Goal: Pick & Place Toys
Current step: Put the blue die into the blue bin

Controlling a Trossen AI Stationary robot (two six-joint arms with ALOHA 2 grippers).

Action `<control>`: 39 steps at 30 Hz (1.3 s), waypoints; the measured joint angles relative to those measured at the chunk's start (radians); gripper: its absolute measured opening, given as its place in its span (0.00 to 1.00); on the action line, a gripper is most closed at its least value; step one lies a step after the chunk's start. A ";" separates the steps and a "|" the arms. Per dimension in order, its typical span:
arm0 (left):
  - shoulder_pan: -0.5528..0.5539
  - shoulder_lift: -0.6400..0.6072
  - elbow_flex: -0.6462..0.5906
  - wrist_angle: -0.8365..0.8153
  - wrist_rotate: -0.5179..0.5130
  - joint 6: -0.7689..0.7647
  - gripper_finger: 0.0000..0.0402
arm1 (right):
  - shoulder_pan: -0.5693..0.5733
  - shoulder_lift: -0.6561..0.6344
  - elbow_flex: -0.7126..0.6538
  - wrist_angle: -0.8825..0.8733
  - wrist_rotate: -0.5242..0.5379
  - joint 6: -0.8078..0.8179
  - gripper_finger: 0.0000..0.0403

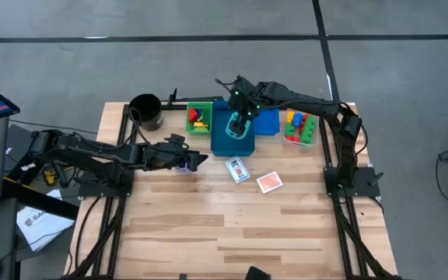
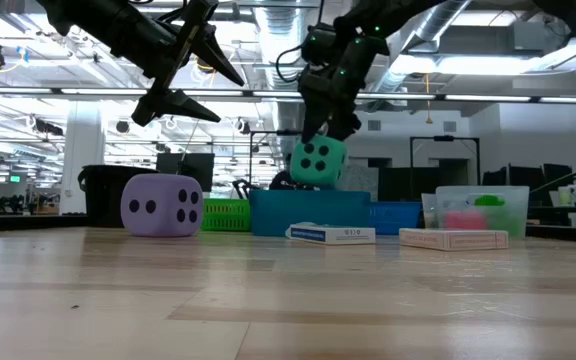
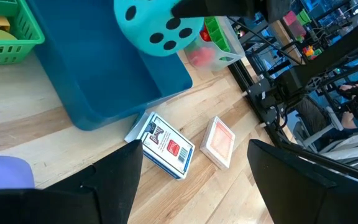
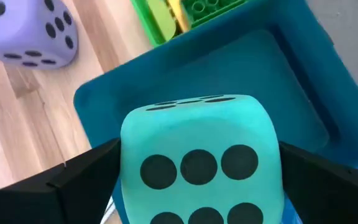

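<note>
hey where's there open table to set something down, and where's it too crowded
Free: the whole near half of the table, nearer than the two card packs. Crowded: the far edge, where black cup, green bin, blue bin and clear bin line up, beside the purple die.

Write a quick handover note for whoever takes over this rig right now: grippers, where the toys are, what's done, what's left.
Right gripper: over the blue bin, jaws at the cyan die; whether it still grips is unclear, and the die is not down yet.
Left gripper: open, empty, above the purple die, which sits on the table.
Done: bricks lie in the green basket and the clear bin.
Left: cyan die into the bin, then the purple die and two card packs on the table.
</note>
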 joint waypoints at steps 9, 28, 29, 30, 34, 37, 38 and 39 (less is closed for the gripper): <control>0.000 0.000 0.000 0.000 0.000 -0.001 0.71 | -0.015 -0.001 0.000 0.155 -0.001 0.055 0.99; -0.001 0.000 0.000 0.000 0.000 -0.028 0.71 | -0.030 0.000 -0.210 0.448 -0.028 0.037 0.99; -0.001 0.000 0.000 0.000 0.000 -0.029 0.71 | -0.030 0.000 -0.215 0.459 -0.042 0.044 0.99; -0.001 0.000 0.000 0.000 0.000 -0.029 0.71 | -0.030 0.000 -0.222 0.473 -0.062 0.052 0.99; 0.000 0.000 0.000 0.000 0.000 -0.030 0.71 | -0.031 0.000 -0.233 0.486 -0.101 0.057 0.99; 0.000 0.000 0.000 0.000 0.000 -0.030 0.71 | -0.030 0.000 -0.233 0.487 -0.101 0.056 0.99; 0.000 0.000 0.000 0.000 0.000 -0.030 0.71 | -0.030 0.000 -0.233 0.487 -0.101 0.049 0.99; 0.000 0.000 0.000 0.000 0.000 -0.030 0.71 | -0.030 0.000 -0.233 0.491 -0.101 0.038 0.99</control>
